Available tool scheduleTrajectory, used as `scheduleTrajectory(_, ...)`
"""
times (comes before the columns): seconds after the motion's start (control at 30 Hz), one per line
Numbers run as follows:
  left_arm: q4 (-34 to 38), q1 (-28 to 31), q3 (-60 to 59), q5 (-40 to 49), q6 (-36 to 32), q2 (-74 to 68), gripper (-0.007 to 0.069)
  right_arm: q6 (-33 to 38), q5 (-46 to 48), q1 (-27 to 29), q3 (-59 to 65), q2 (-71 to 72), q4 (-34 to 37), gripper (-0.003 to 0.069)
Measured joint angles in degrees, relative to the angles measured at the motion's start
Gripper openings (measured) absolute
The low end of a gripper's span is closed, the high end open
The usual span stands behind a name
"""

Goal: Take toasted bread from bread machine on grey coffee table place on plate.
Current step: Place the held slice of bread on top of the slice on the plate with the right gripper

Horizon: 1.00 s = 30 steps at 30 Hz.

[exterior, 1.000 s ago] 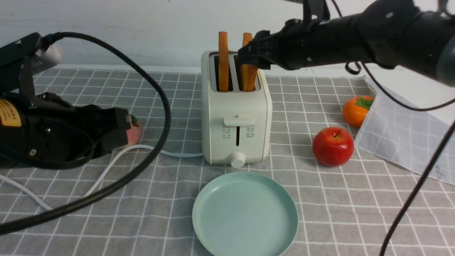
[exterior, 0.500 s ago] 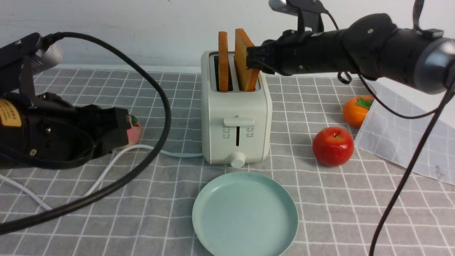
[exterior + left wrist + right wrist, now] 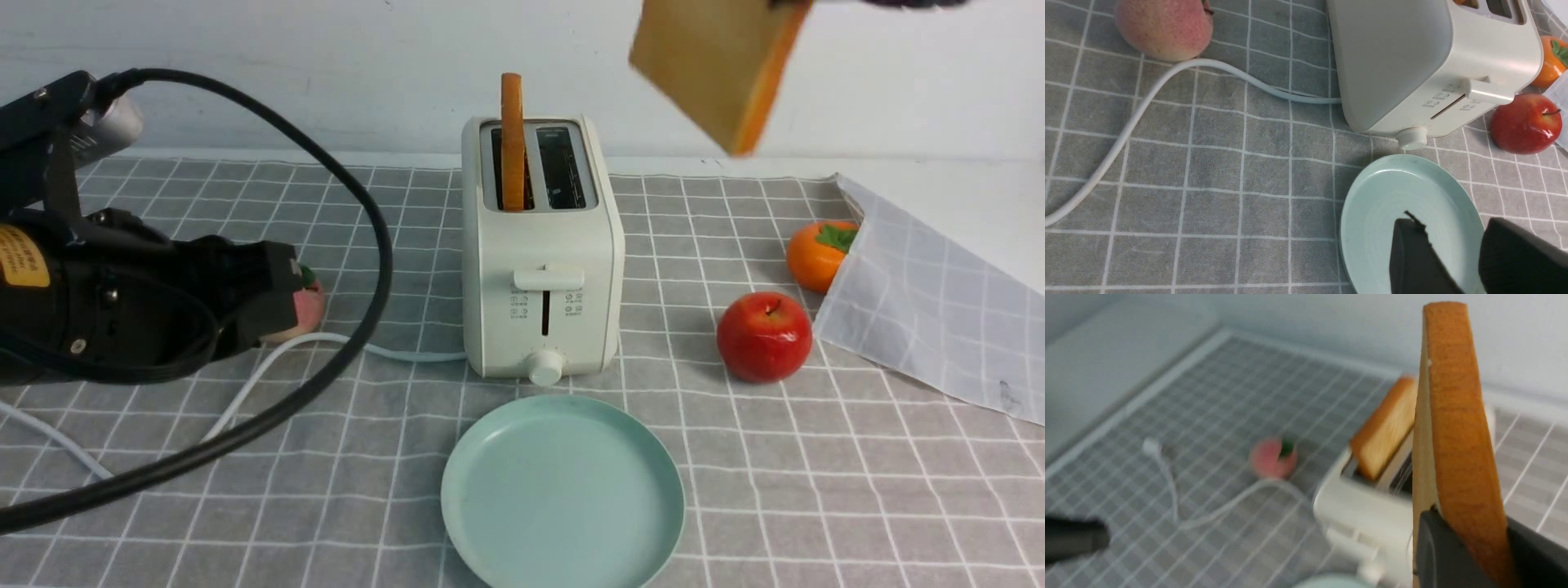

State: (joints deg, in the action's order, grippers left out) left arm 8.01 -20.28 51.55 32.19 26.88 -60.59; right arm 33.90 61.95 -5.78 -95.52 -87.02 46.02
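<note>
The cream-white bread machine [image 3: 539, 245] stands mid-way on the grey coffee table [image 3: 367, 425]. One slice of toasted bread [image 3: 512, 143] stands upright in its left slot, and the right slot is bare. A second slice [image 3: 718, 65] hangs tilted high above and to the right of the machine. In the right wrist view my right gripper [image 3: 1474, 547] is shut on this slice [image 3: 1453, 416]; it is almost out of the front view. The mint-green plate [image 3: 563, 490] lies bare in front of the machine. My left gripper [image 3: 1457, 245] is open and holds nothing, well above the table at the far left.
A red apple [image 3: 765, 336] and an orange persimmon [image 3: 819, 253] lie right of the machine, beside a pale translucent checked sheet [image 3: 922, 310]. A peach [image 3: 302, 298] lies by the left gripper. The white cord [image 3: 269, 367] and a thick black cable [image 3: 359, 269] cross the left side.
My right gripper closed on the right-hand slice, pulled it out of its slot and carried it up and to the right. The left arm has stayed still.
</note>
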Motion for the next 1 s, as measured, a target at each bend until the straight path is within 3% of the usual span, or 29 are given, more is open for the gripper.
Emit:
scheduleTrajectory(0.1,0.1,0.0,0.0,-0.1,0.0,0.0,0.0239,-1.0,7.1,-0.8,4.6,-0.3,-0.7,0.0111)
scheduleTrajectory(0.23,0.2,0.0,0.0,-0.8,0.0,0.0,0.0239,-0.3,7.7,-4.5,14.9,-1.2,0.7,0.0111)
scheduleTrajectory(0.37,0.2,0.0,0.0,-1.2,0.0,0.0,0.0239,2.6,-3.2,-11.2,27.3,-3.2,9.1,0.0111)
scheduleTrajectory(0.5,0.3,0.0,0.0,-1.2,0.0,0.0,0.0242,3.5,-15.9,-15.5,31.3,-6.5,16.9,0.0111)
scheduleTrajectory(0.6,0.3,0.0,0.0,-1.2,0.0,0.0,0.0242,3.0,-20.0,-17.0,31.6,-8.8,19.9,0.0121)
scheduleTrajectory(0.77,-0.2,0.0,0.0,-0.2,0.0,0.0,0.0242,-1.1,-21.8,-17.3,31.7,-10.2,20.4,0.0249)
scheduleTrajectory(0.93,-2.0,0.0,0.0,0.4,0.8,0.0,0.0261,-1.6,-21.7,-16.2,31.0,-7.3,14.6,0.0498)
scheduleTrajectory(1.0,-2.6,0.0,0.3,0.7,0.9,0.0,0.0280,-1.6,-21.2,-15.3,30.3,-6.0,12.9,0.0547)
